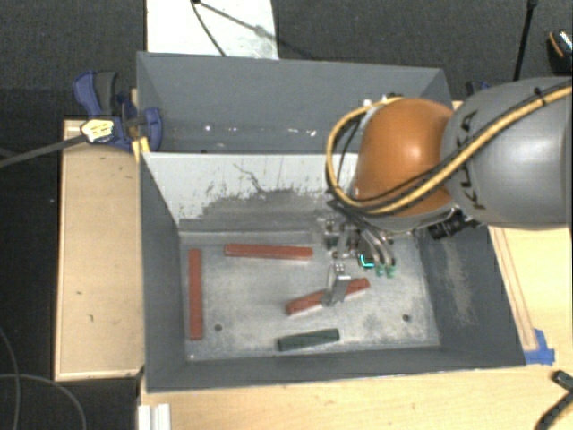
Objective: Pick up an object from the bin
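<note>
Fingers [339, 286] tight around red stick [305, 305].

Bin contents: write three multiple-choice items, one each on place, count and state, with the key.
1. Where in the bin is the gripper? A over the slanted red stick; B by the left wall; C front right corner.
2. How many red sticks? A two; B three; C five.
3. How does the dark stick lie? A flat, alone; B leaning on a wall; C across a red stick.
Key: A, it hangs above that stick; B, left stick, back stick and the slanted one; A, nothing touches it.
</note>
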